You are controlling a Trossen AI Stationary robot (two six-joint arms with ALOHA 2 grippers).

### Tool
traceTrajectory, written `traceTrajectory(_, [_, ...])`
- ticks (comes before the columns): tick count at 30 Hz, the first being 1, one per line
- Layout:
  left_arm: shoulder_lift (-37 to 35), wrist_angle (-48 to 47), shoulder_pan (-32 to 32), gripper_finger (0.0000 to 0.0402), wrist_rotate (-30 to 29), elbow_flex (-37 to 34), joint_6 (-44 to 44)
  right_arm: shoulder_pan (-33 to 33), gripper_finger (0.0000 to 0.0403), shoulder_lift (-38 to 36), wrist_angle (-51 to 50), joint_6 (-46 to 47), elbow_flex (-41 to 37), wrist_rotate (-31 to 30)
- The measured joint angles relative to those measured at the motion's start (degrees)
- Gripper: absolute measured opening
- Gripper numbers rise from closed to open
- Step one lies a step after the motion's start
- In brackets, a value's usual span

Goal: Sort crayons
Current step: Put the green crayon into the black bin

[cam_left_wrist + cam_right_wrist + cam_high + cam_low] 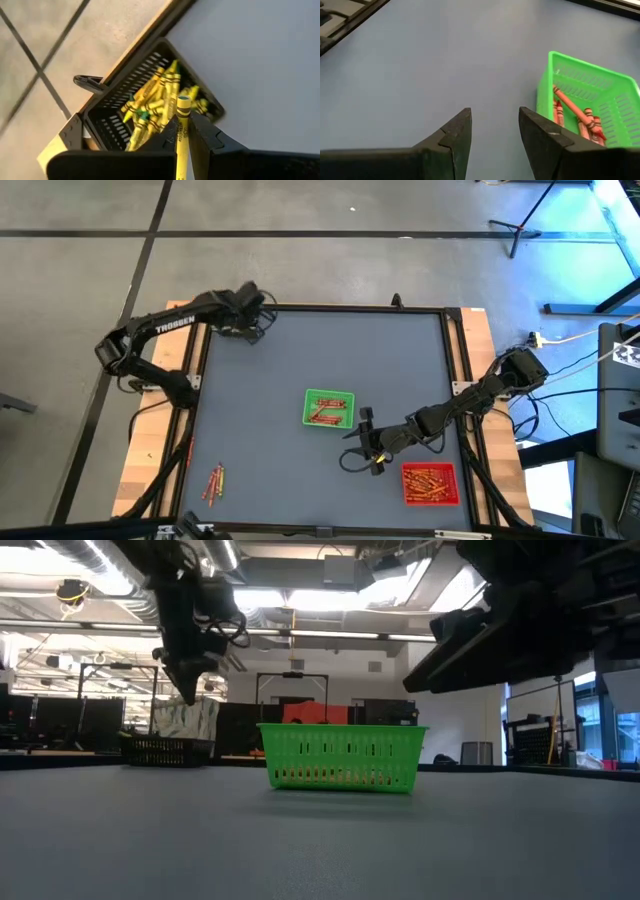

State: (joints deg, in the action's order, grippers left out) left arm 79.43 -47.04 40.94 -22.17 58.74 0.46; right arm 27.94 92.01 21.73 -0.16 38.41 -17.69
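My left gripper (256, 318) is over the table's far left corner, shut on a yellow crayon (183, 107). Below it stands a black basket (115, 120) of yellow crayons with a green one among them; the basket also shows in the low view (160, 750). My right gripper (366, 442) is open and empty, above the table just near-right of the green tray (328, 408), which holds orange-red crayons (570, 107). Its fingers (457, 132) stand apart over bare table. A red tray (430, 484) holds several red and orange crayons. My left gripper pinches the yellow crayon's shaft (181, 142) between its two fingers. The crayon lies along the fingers, and its flat end (183, 101) sticks out past the fingertips. It is lifted clear, above the black basket.
A small heap of loose red, orange and yellow crayons (213, 480) lies near the table's near left corner. The table's wooden frame (470, 340) runs around the grey top. There is bare grey table (330, 350) between the trays and the far edge.
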Motion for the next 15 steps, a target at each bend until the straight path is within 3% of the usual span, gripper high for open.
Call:
traceTrajectory(10, [0.05,13.08,10.91,0.001,3.56,-6.16,14.9,-0.69,0.016,0.0,0.36,-0.04,0.0,0.13])
traceTrajectory(15, [0.1,15.63,12.84,0.002,1.96,-8.11,15.13,-0.69,0.016,0.0,0.4,-0.07,0.0,0.13])
